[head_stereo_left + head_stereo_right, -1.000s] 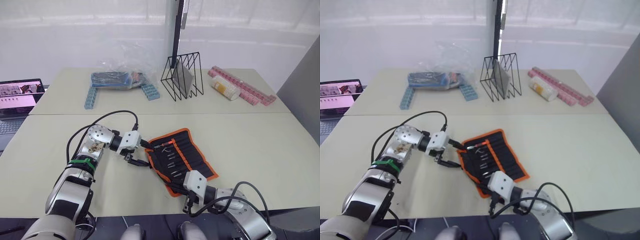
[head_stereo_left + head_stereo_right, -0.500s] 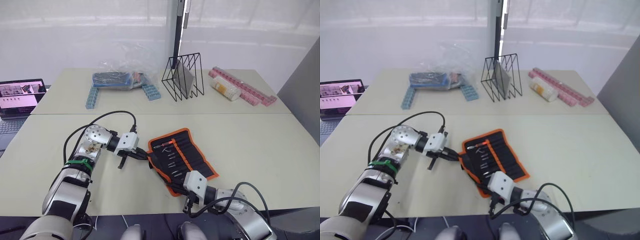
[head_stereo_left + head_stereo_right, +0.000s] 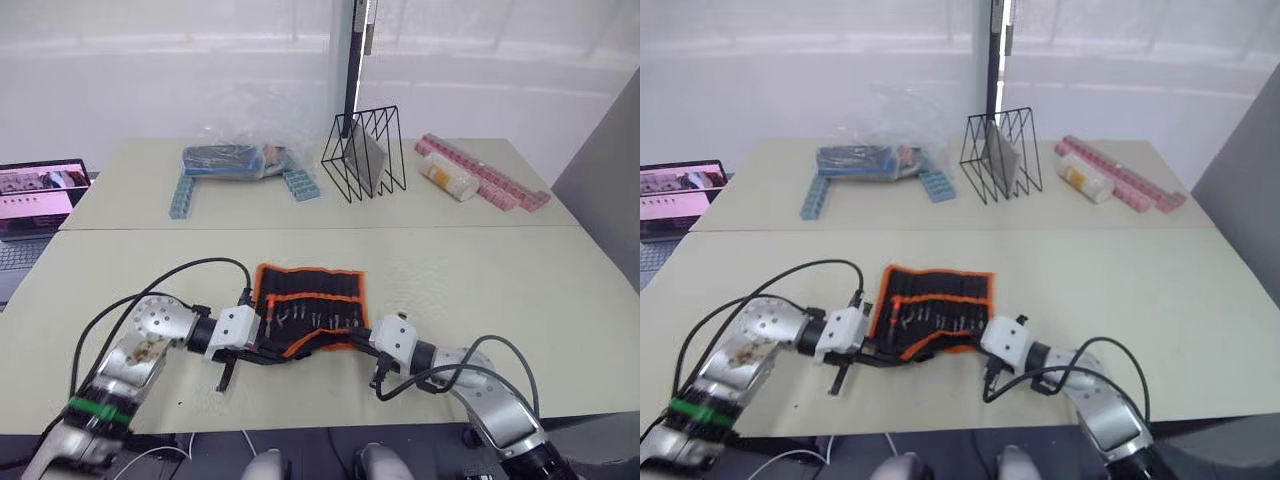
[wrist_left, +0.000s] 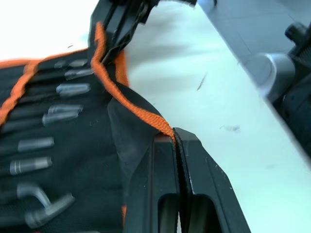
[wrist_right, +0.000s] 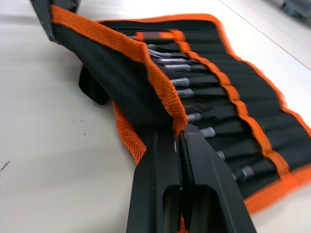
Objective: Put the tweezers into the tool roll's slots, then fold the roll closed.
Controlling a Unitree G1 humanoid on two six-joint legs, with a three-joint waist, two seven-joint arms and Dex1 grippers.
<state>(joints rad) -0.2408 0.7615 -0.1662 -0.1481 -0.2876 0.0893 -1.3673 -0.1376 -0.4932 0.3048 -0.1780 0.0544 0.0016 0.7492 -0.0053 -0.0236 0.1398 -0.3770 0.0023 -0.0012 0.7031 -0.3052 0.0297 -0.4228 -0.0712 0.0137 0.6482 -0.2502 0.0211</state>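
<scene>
The tool roll (image 3: 312, 292) lies spread open across the near table, black with orange edging. Several tweezers (image 3: 312, 319) sit in its slots (image 5: 228, 114), their metal ends showing in a row (image 4: 63, 90). My left gripper (image 4: 179, 138) is shut on the orange edging at the roll's near left corner. At the near right corner my right gripper (image 5: 181, 136) is shut on the same orange hem. Between the two grippers the near edge (image 3: 310, 343) is raised off the table into a low flap.
On the far table stand a black wire rack (image 3: 365, 155), a clear plastic bag of blue items (image 3: 240, 160), pink block strips (image 3: 490, 175) and a small jar (image 3: 450, 178). A laptop (image 3: 40, 190) sits at the far left. Cables trail from both arms.
The left gripper has shut on the roll's edge and pulled back toward me. The roll has swung from a diagonal to lie straight across and shifted left, its near edge lifted.
</scene>
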